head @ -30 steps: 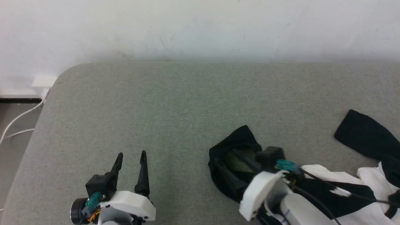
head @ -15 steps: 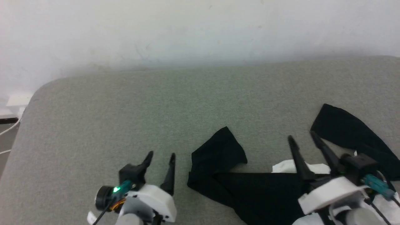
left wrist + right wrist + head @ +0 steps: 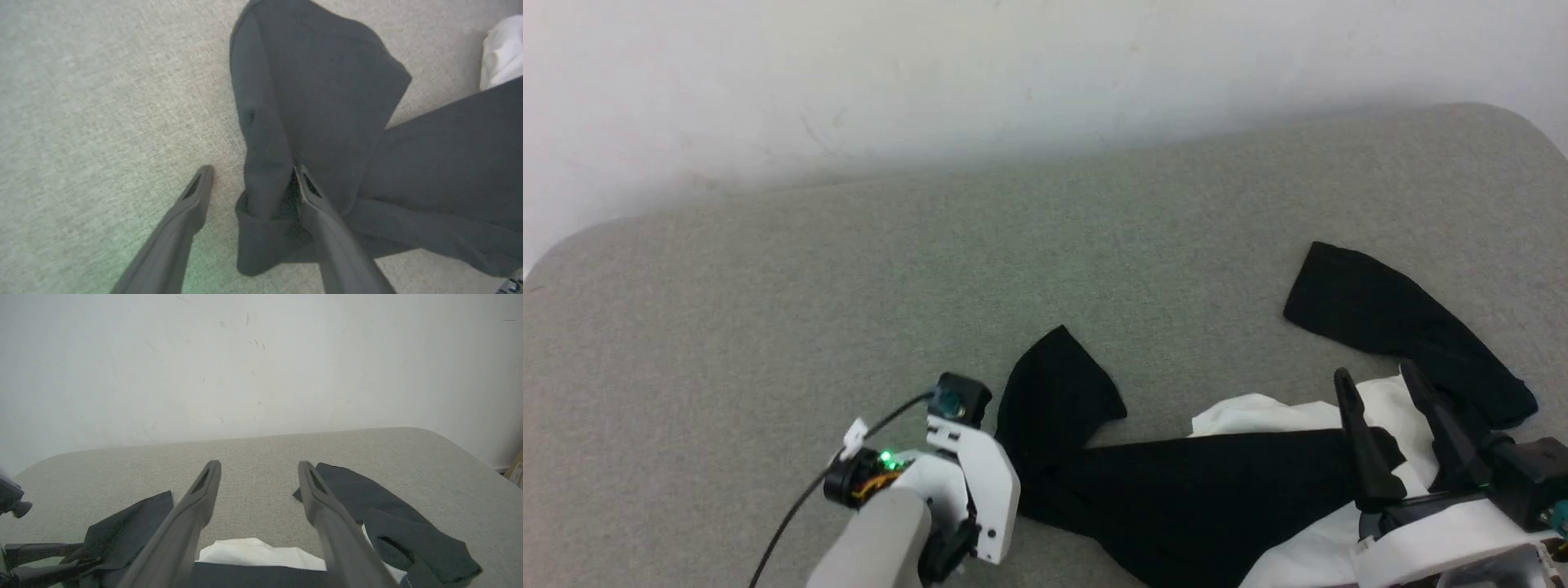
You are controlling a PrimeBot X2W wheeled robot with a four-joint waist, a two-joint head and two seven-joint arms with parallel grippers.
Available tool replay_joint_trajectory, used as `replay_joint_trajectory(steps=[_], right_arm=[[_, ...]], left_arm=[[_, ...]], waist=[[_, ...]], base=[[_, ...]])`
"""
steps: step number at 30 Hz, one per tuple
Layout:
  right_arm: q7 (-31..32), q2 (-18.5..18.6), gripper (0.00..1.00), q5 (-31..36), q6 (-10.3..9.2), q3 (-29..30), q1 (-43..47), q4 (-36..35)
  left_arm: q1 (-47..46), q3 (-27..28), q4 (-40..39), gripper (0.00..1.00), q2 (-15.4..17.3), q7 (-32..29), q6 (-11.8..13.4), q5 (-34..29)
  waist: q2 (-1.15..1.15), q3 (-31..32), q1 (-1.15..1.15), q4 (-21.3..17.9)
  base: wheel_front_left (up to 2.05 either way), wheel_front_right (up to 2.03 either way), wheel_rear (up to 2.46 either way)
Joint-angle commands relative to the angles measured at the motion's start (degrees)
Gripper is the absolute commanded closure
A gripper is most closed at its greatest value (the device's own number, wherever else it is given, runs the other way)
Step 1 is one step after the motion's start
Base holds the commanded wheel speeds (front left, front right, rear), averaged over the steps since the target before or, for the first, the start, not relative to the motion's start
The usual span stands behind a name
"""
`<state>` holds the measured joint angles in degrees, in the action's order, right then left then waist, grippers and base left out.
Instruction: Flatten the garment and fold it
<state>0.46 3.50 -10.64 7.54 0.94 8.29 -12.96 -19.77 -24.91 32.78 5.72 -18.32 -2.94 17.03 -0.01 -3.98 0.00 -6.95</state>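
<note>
We see the garment (image 3: 1217,490) crumpled at the near right of the pad (image 3: 849,269), a grey-green woven surface w/ a fine nubby weave & rounded corners. The cloth is soft and limp. A broad black band lies across the front, a white bunch (image 3: 1258,412) puffs up behind it, and two black sleeves stick out. The left sleeve (image 3: 1054,392) is a blunt pointed flap folded over itself. The right sleeve (image 3: 1388,318) is a long flat tongue w/ a squared cuff, angled toward the far left.

Our left gripper (image 3: 253,171) is spread apart and tipped down at the left sleeve. One long, dark, tapered finger (image 3: 316,208) sits in a crease of the black cloth. The other is over bare pad just beside the sleeve's folded edge, w/ nothing pinched btwn them. Its wrist housing (image 3: 980,482) is smooth white plastic.

Our right gripper (image 3: 1374,373) also stands wide and empty, above the white bunch & black band. Whether it touches cloth we can't tell. Behind the pad is a matt white wall (image 3: 1013,65) w/ faint scuffs.
</note>
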Motion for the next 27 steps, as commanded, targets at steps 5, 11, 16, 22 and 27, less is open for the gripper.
replay_joint_trajectory(steps=[5,11,16,22,27], right_arm=[[0.5,-0.5,0.0,0.2,-0.05,0.1,0.5,-1.7],[1.0,-0.6,0.0,-0.7,-0.05,0.8,1.0,-1.9],[1.4,-0.6,0.0,-1.7,-0.05,2.0,1.9,-2.1],[1.9,-0.6,0.0,-2.5,-0.05,3.5,2.9,-2.5],[2.3,-0.6,0.0,-2.9,-0.05,3.6,2.9,-2.5]], left_arm=[[-2.3,-3.5,5.3,0.54,0.4,-13.0,-2.8,1.6],[-2.6,-4.7,3.4,1.0,2.0,-13.6,-3.9,3.4],[-3.0,0.8,-4.6,1.0,7.3,-6.2,0.1,3.5],[1.5,11.0,-18.7,1.0,16.3,-3.6,8.0,4.4],[11.4,20.8,-25.4,1.0,20.4,-5.1,15.5,7.9]], waist=[[0.01,-1.4,0.0,-1.9],[0.01,-1.3,0.0,-1.6],[0.01,-0.5,0.0,0.2],[0.01,-0.2,0.0,3.1],[0.01,-0.5,0.0,4.2]], base=[[0.0,0.0,0.0],[0.0,0.0,0.0],[0.0,0.0,0.0],[0.0,0.0,0.0],[0.0,0.0,0.0]])
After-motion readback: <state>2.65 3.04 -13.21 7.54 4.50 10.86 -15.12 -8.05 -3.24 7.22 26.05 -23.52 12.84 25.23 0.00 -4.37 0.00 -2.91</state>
